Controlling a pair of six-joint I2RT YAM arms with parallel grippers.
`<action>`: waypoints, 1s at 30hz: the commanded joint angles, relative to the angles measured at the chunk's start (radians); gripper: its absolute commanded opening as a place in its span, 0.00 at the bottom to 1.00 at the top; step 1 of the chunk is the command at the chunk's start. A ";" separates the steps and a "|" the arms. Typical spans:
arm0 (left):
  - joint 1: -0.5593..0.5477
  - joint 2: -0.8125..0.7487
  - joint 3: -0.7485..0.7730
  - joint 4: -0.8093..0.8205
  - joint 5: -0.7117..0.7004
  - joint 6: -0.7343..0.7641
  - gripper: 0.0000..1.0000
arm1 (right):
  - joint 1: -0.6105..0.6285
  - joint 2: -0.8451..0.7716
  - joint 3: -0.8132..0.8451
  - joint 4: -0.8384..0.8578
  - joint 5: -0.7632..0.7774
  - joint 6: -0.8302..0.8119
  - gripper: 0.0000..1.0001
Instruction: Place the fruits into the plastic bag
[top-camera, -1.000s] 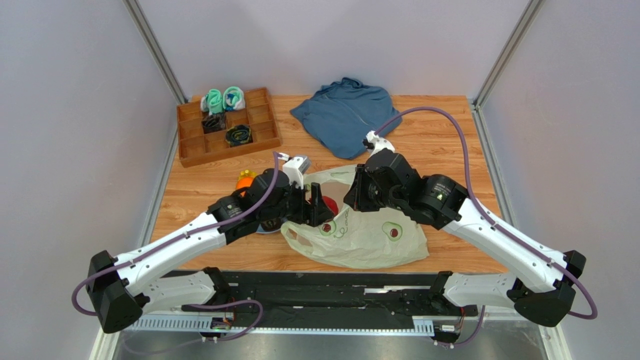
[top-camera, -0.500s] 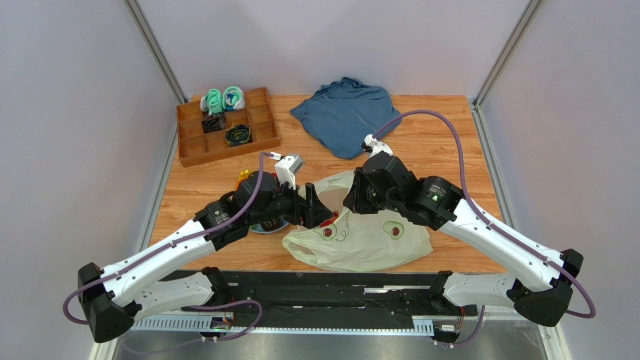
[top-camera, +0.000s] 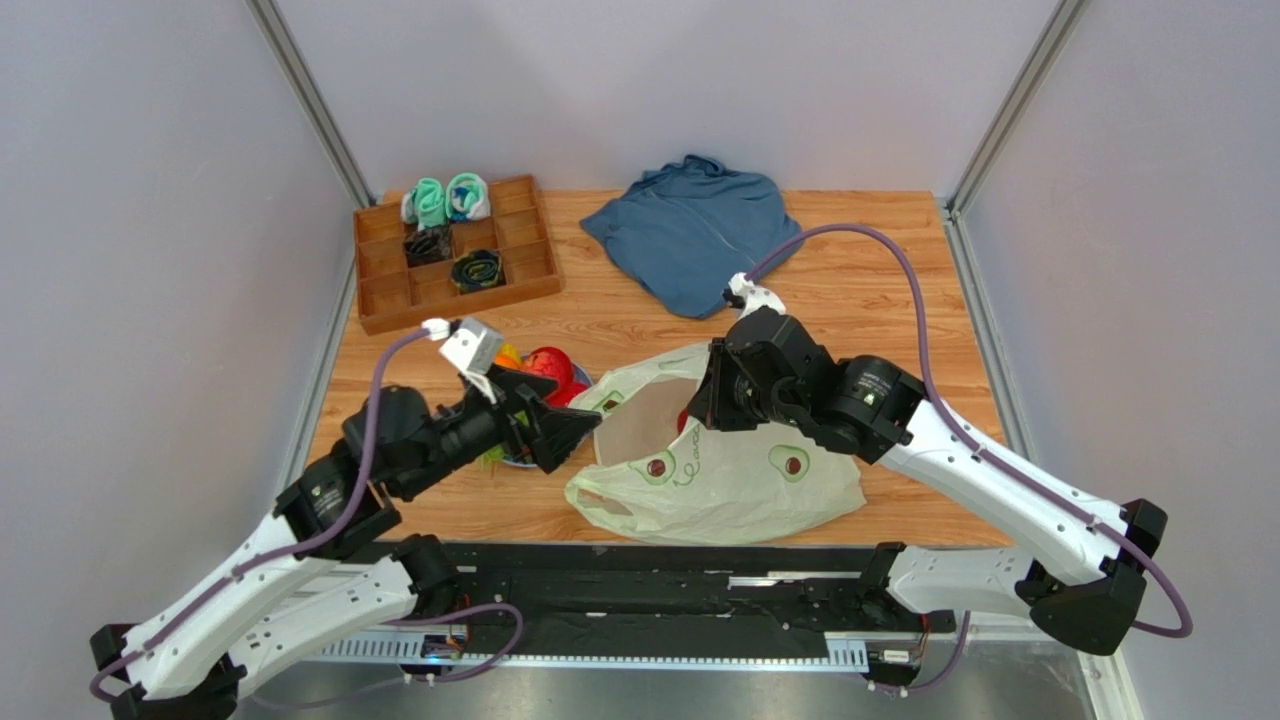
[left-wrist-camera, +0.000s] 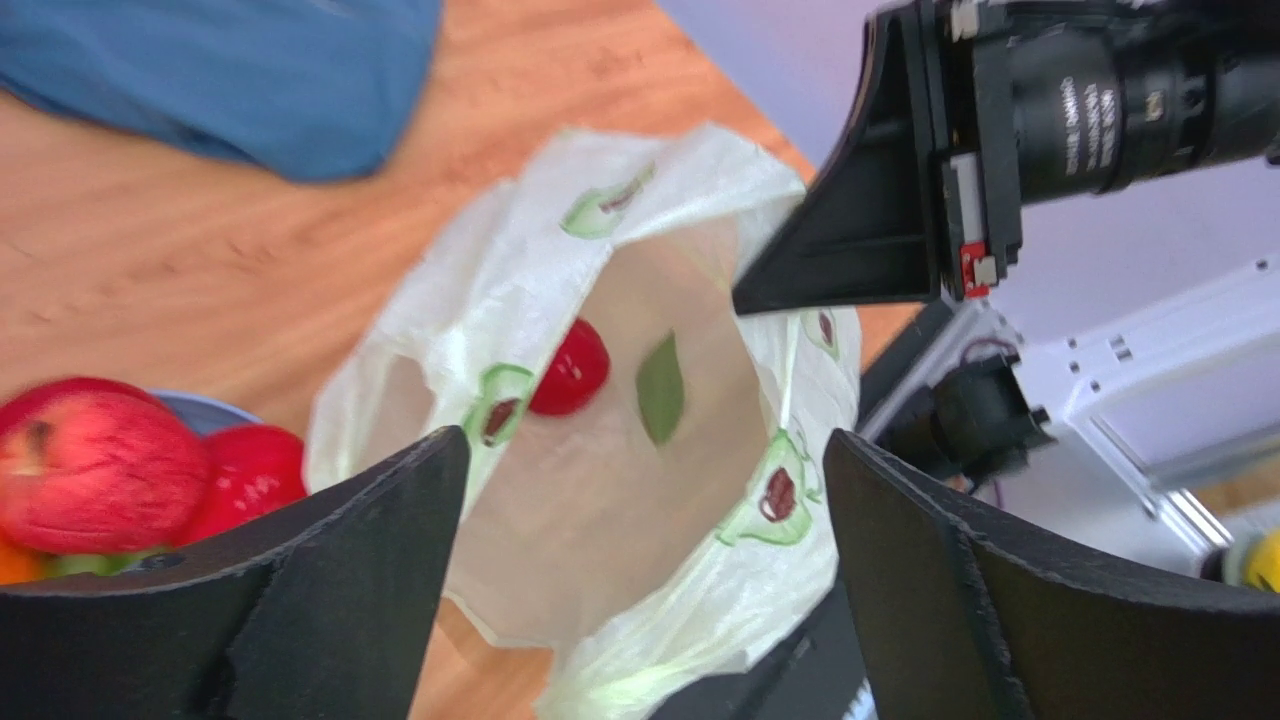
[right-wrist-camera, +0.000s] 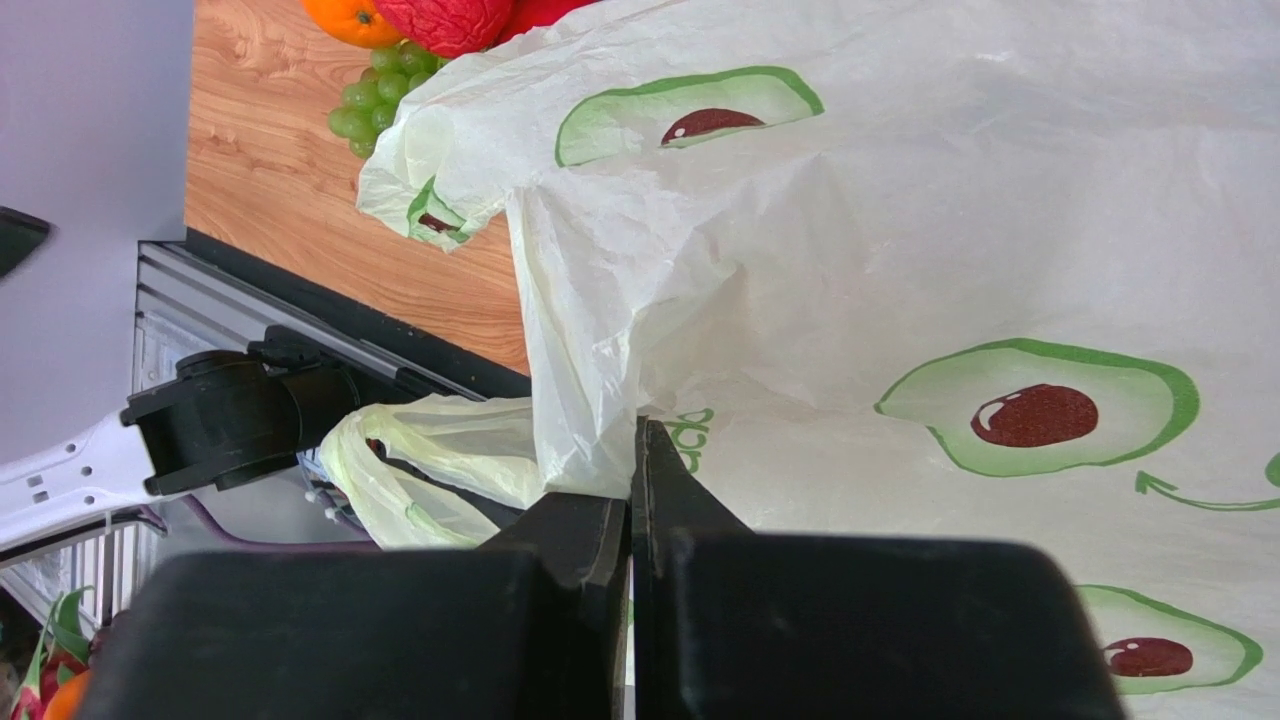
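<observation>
at the far left of the desk (top-camera: 601, 323) a wooden tray (top-camera: 383, 293) holds rolled socks (top-camera: 446, 200) in some of its compartments. nearer the arms, the loose fruits (top-camera: 550, 371) sit heaped together just left of the bag: red round ones (left-wrist-camera: 98, 458), an orange (right-wrist-camera: 353, 18) and green grapes (right-wrist-camera: 368, 105). the left gripper (left-wrist-camera: 646, 600) hangs over the near side of this heap, pointed toward the bag, with its fingers wide apart and nothing between them. just beside it lies the plastic bag (top-camera: 736, 473), pale green with avocado prints, its mouth raised and gaping toward the left arm. one red fruit (left-wrist-camera: 573, 368) lies inside, against the bag's lower wall. the right gripper (right-wrist-camera: 631, 480) is pressed together on the far edge of the bag's mouth, a fold of the thin film caught between its fingers, and holds that edge up off the desk. beyond the bag, at the back centre of the desk, lies a folded blue garment (top-camera: 691, 233).
</observation>
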 joint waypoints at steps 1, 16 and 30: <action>-0.003 -0.078 -0.053 -0.058 -0.158 0.098 0.99 | -0.004 -0.037 -0.001 0.037 -0.002 0.011 0.00; 0.026 0.259 -0.024 -0.020 -0.112 0.152 0.99 | -0.004 -0.100 -0.052 0.035 -0.025 0.024 0.00; 0.035 0.169 0.110 -0.147 -0.037 0.153 0.00 | -0.095 -0.075 -0.002 -0.019 0.002 -0.093 0.00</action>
